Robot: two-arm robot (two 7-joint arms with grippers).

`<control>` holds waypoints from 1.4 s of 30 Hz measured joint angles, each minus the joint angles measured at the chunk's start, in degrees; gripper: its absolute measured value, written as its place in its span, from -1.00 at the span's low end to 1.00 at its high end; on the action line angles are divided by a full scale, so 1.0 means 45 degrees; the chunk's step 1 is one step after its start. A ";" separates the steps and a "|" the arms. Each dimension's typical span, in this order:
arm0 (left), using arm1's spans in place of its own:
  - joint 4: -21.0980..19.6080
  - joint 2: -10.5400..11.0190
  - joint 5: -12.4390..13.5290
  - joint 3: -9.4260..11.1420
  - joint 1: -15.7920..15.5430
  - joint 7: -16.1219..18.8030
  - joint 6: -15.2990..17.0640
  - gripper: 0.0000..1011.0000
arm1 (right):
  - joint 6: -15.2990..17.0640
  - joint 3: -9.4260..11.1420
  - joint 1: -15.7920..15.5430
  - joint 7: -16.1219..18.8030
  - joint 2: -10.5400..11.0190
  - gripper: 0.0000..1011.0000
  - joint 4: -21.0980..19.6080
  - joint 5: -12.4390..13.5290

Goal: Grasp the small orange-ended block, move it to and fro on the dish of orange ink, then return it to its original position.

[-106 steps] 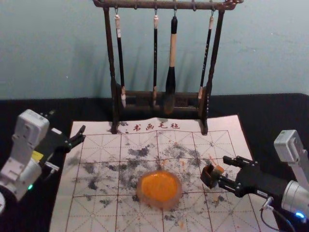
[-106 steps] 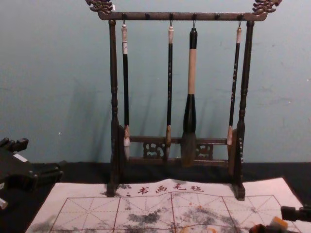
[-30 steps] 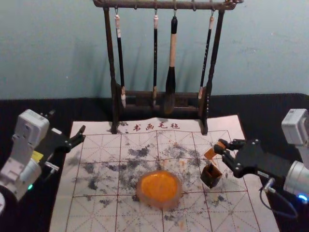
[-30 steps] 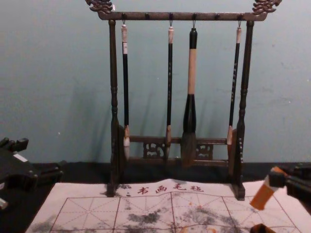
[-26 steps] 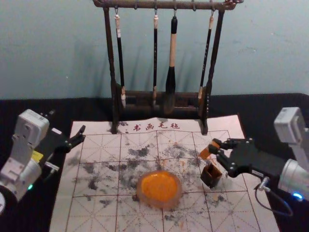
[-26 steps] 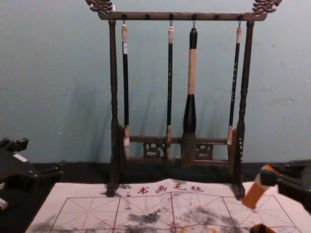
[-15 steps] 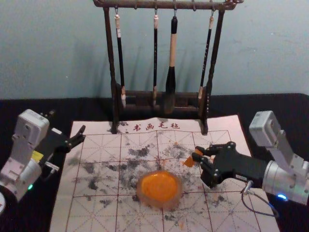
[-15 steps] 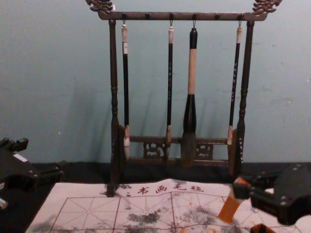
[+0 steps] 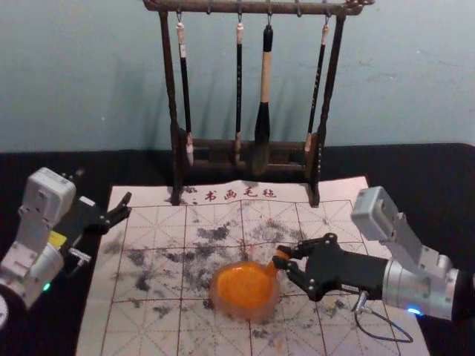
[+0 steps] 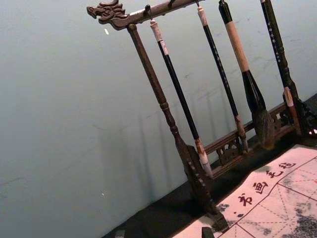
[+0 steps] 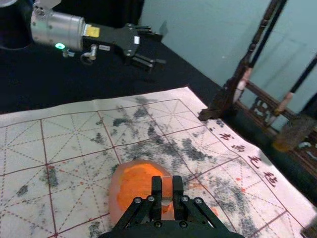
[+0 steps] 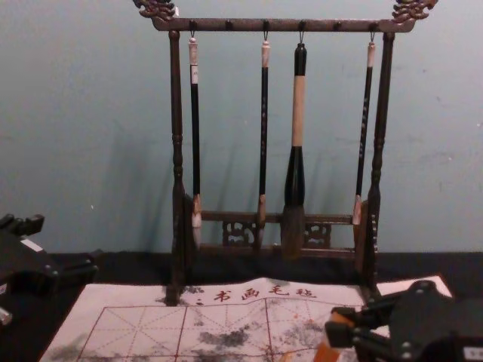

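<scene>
A plain blue-green wall stands behind a bench covered in black. On the bench lies a pale mat ruled in squares, with dark smudges, orange specks and red writing along its far edge. A dark wooden rack stands at that edge, four brushes hanging from its top bar, tips down.

The dish of orange ink sits on the mat, between its left and right edges. The right gripper reaches in from the mat's right edge, its fingers clenched around the small block, which is tilted at the dish's right rim; I cannot tell whether it touches the ink. The left gripper is idle by the mat's far left corner, fingers spread apart, grasping nothing.
</scene>
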 joint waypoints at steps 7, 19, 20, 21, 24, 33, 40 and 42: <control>0.0001 0.0000 0.0000 0.0001 0.0000 0.0000 0.0001 0.98 | 0.0194 -0.0487 0.0277 0.0150 0.0053 -0.81 -0.0088 -0.0445; 0.0001 0.0000 0.0000 0.0000 0.0001 0.0000 0.0000 0.98 | 0.0534 -0.0979 0.0594 0.0388 -0.0022 -0.81 -0.0186 -0.0668; 0.0001 0.0000 0.0000 0.0000 0.0001 0.0000 0.0000 0.98 | 0.0554 -0.1011 0.0617 0.0398 -0.0039 -0.81 -0.0174 -0.0680; 0.0000 0.0000 0.0000 0.0000 0.0000 0.0000 0.0000 0.98 | 0.0600 -0.1072 0.0655 0.0417 -0.0072 -0.81 -0.0161 -0.0697; 0.0000 0.0000 0.0000 0.0000 0.0000 0.0000 0.0001 0.98 | 0.0638 -0.1195 0.0736 0.0455 -0.0129 -0.81 -0.0116 -0.0749; 0.0000 0.0000 0.0000 0.0000 0.0000 -0.0001 0.0000 0.98 | 0.0698 -0.1504 0.0968 0.0525 -0.0318 -0.81 0.0153 -0.0897; 0.0000 0.0000 0.0000 0.0000 0.0000 0.0000 0.0001 0.98 | 0.0713 -0.1665 0.1192 0.0512 -0.0542 -0.81 0.0457 -0.1012; 0.0000 0.0000 0.0000 0.0000 0.0001 0.0000 0.0000 0.98 | 0.0726 -0.1680 0.1245 0.0487 -0.0590 -0.81 0.0513 -0.1042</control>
